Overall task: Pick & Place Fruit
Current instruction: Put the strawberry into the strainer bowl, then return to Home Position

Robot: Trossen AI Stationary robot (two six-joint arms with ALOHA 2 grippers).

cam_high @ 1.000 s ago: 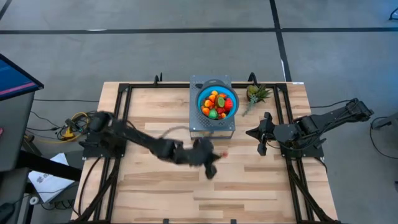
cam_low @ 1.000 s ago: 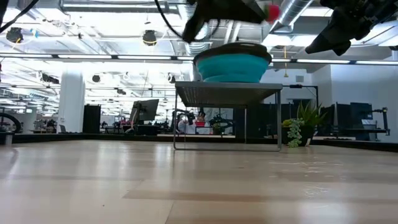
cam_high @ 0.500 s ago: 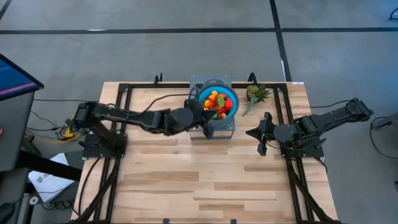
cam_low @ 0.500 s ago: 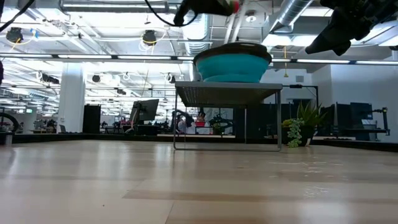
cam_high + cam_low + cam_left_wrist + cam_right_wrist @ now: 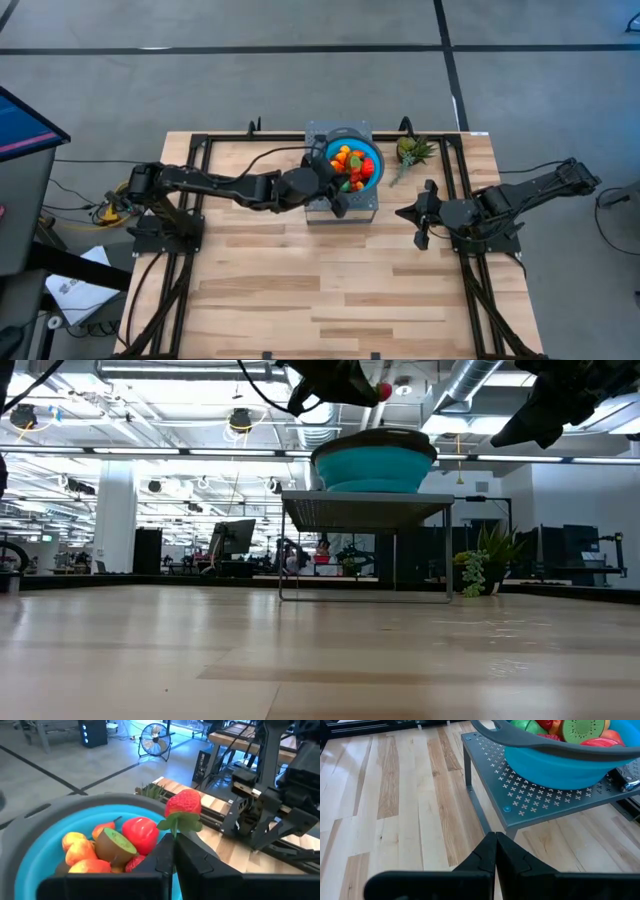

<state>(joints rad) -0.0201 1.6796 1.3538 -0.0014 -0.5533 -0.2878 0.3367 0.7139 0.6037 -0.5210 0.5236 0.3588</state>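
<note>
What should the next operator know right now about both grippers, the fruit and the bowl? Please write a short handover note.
Left gripper: shut on the strawberry, pinching its green leaves, held just above the blue bowl.
Right gripper: shut, holding nothing, waiting over the table to the right of the metal stand.
Things: the bowl sits on the stand and already holds many fruits, among them a kiwi half and a red piece.
Done: most fruit is in the bowl; no loose fruit shows on the table.
Left: release the strawberry into the bowl.
</note>
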